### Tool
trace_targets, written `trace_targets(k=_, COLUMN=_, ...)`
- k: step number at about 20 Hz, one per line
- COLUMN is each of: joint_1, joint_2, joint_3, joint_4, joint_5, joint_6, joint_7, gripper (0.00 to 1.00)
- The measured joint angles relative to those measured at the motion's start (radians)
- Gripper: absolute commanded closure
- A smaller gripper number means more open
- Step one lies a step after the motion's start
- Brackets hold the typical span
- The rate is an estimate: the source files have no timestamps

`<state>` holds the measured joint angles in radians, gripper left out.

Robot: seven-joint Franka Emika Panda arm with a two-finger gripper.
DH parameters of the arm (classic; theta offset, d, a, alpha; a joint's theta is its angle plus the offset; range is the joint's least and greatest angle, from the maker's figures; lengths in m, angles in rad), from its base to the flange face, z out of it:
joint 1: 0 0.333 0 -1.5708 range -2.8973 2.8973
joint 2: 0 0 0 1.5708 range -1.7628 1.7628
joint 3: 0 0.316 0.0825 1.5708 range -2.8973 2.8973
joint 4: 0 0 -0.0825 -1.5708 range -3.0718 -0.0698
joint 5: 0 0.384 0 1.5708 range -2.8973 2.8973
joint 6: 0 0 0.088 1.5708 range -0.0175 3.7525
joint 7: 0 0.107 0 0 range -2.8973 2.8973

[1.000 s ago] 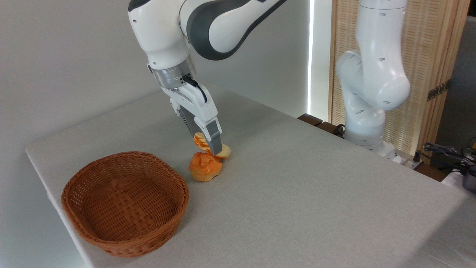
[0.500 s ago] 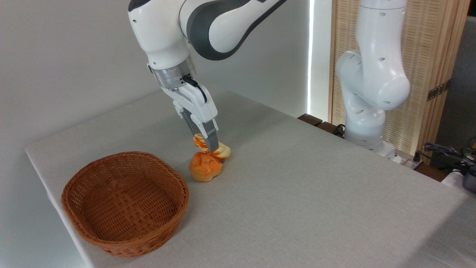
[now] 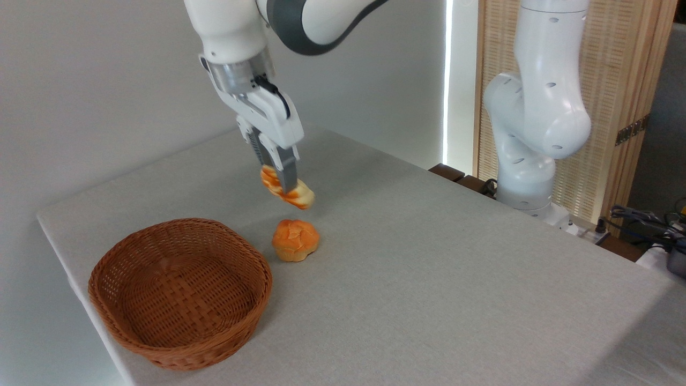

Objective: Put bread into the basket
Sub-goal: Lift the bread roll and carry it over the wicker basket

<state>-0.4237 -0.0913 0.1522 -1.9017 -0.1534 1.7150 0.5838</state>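
My gripper (image 3: pixel 285 183) is shut on the bread (image 3: pixel 301 195), a pale golden braided loaf with orange creases. The loaf hangs in the air above the table, tilted down to the right, its middle hidden behind the near finger. The round reddish-brown wicker basket (image 3: pixel 179 343) sits on the table at the lower left with nothing inside. The held loaf is above and to the right of the basket's far rim.
A round orange bun (image 3: pixel 295 240) rests on the grey table (image 3: pixel 429 279) just below the held loaf, right of the basket. A second white robot arm (image 3: pixel 536 118) stands beyond the table's far right edge. The table's left edge runs just left of the basket.
The gripper closed on the loaf and lifted it off the table, moving up and slightly left. The orange bun stays where it was.
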Motion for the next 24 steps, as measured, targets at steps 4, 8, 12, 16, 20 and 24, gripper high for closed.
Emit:
trace_targets(k=4, joint_1=0.006, joint_2=0.007, joint_3=0.006, joint_4=0.064, joint_5=-0.018, joint_6=0.06, joint_7=0.0, gripper=0.54)
trace_targets(k=8, joint_1=0.033, joint_2=0.044, joint_3=0.012, joint_4=0.081, joint_5=-0.097, joint_6=0.225, joint_7=-0.011, gripper=0.24)
trace_targets(k=12, joint_1=0.04, joint_2=0.089, joint_3=0.013, joint_4=0.081, joint_5=-0.116, joint_6=0.379, joint_7=-0.103, gripper=0.0)
trace_targets(k=16, joint_1=0.041, joint_2=0.122, joint_3=0.024, joint_4=0.083, joint_5=-0.116, joint_6=0.429, joint_7=-0.174, gripper=0.0)
trace_targets(k=20, joint_1=0.041, joint_2=0.128, joint_3=0.026, joint_4=0.084, joint_5=-0.116, joint_6=0.429, joint_7=-0.174, gripper=0.0)
trace_targets(k=24, joint_1=0.041, joint_2=0.131, joint_3=0.026, joint_4=0.084, joint_5=-0.116, joint_6=0.43, joint_7=-0.174, gripper=0.0)
